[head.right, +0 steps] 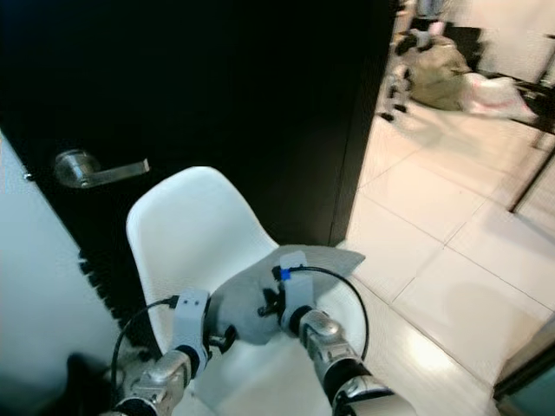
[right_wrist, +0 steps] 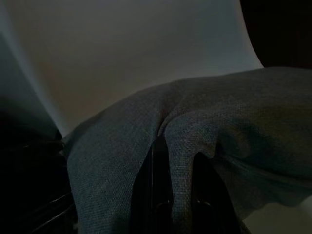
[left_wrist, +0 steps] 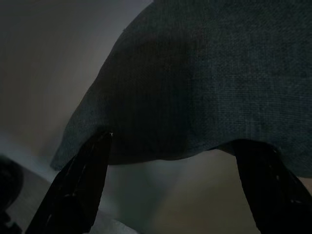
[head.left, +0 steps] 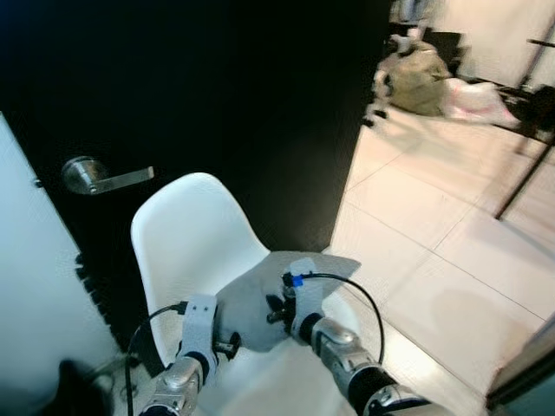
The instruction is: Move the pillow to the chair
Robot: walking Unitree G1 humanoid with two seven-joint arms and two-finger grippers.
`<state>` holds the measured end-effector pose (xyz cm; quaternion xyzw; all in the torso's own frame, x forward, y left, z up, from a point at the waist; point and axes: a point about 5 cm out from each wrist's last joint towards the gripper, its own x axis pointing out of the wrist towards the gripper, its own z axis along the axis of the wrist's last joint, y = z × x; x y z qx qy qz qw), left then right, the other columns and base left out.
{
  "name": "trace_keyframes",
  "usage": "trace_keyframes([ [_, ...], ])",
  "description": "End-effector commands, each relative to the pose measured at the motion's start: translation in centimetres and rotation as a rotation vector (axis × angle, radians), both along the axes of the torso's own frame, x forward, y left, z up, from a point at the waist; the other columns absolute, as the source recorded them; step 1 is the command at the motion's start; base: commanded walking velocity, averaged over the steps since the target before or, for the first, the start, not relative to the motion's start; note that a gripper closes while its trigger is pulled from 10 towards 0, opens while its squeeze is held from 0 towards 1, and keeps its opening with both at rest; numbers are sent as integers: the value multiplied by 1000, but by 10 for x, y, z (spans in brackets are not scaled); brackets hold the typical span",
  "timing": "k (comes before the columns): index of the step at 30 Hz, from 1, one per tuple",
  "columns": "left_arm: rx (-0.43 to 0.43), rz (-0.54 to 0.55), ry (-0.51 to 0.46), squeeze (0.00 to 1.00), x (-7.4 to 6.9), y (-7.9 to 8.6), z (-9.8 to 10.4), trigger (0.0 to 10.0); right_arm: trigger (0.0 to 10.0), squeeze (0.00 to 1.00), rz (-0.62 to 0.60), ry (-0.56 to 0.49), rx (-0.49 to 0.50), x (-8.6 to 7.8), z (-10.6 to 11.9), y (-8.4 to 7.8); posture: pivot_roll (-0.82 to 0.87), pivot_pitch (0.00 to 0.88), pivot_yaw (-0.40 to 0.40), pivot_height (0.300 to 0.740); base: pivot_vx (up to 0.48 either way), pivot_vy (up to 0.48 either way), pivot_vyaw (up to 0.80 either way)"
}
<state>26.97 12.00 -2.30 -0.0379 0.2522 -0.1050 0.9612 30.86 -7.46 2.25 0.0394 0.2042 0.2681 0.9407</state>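
A grey pillow (head.left: 251, 295) lies low over the seat of a white shell chair (head.left: 195, 234), its far corner reaching past the seat's right edge. My right gripper (head.left: 276, 314) is shut on a fold of the pillow (right_wrist: 195, 141), with the fabric bunched around its fingers (right_wrist: 157, 195). My left gripper (head.left: 227, 347) sits at the pillow's near left edge. In the left wrist view its two black fingers (left_wrist: 80, 190) stand wide open, and the pillow's edge (left_wrist: 204, 87) hangs just beyond the tips.
A black door with a silver lever handle (head.left: 100, 178) stands right behind the chair. Pale tiled floor (head.left: 434, 260) opens to the right. Bags (head.left: 421, 78) and a dark slanted leg (head.left: 525, 173) are farther off at the back right.
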Motion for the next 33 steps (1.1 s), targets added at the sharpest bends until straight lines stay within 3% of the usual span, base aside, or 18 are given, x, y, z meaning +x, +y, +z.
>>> trace_keyframes([
  [1, -4, -4, -32, 0, 5, -2, 6, 10000, 10000, 0, -1, -42, 17, 5, 7, 3, 39, 0, -34, 740, 0, 0, 775],
  [14, 1, -12, -39, 0, 8, -3, 8, 10000, 10000, 0, -55, -19, -39, 7, 5, 2, 38, 0, -30, 740, 0, 0, 119],
  [16, -2, -20, -44, 0, 8, -4, 8, 10000, 10000, 0, -57, 39, -146, 2, -5, 1, 39, 0, -31, 740, 0, 0, 0],
  [18, -3, -25, -43, 0, 7, -4, 8, 10000, 10000, 0, -49, 54, -184, -1, -9, 1, 42, 0, -34, 735, 0, 0, 0],
  [24, 25, -87, -42, 0, 4, -5, 5, 10000, 10000, 0, -17, 179, -227, -18, -29, 0, 51, 0, -42, 712, 0, 0, 0],
  [33, 114, -124, -36, 0, -4, 3, -1, 10000, 10000, 0, -28, 301, -161, -31, -41, 1, 63, 0, -44, 679, 0, 0, 0],
])
